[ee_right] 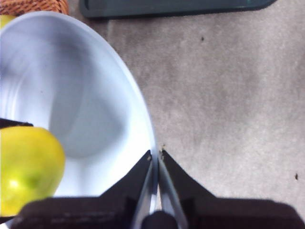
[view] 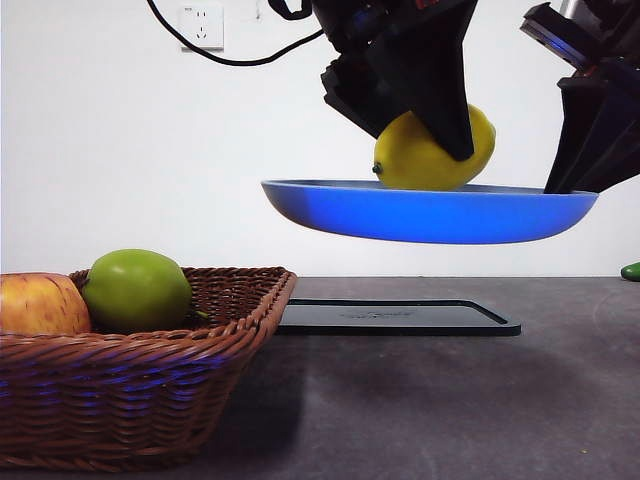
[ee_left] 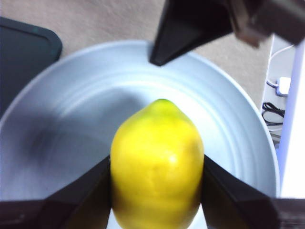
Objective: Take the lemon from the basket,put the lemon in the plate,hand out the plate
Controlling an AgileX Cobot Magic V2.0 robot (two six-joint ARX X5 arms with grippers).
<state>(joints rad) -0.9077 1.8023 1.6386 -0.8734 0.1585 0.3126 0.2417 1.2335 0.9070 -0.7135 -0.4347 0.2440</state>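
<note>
The yellow lemon (view: 432, 152) sits between the jaws of my left gripper (view: 425, 125), just over the middle of the light blue plate (view: 330, 205). In the left wrist view the jaws press both sides of the lemon (ee_left: 157, 167) above the plate (ee_left: 71, 119). My right gripper (view: 570, 185) is shut on the plate's rim and holds the plate in the air above the table; the right wrist view shows its jaws pinching the rim (ee_right: 143, 124), with the lemon (ee_right: 26, 167) beside it. The wicker basket (view: 150, 380) stands at the front left.
A green apple (view: 137, 290) and a red-yellow apple (view: 40, 304) lie in the basket. A flat black tray (view: 400, 317) lies on the table under the plate. A small green thing (view: 631, 271) shows at the right edge.
</note>
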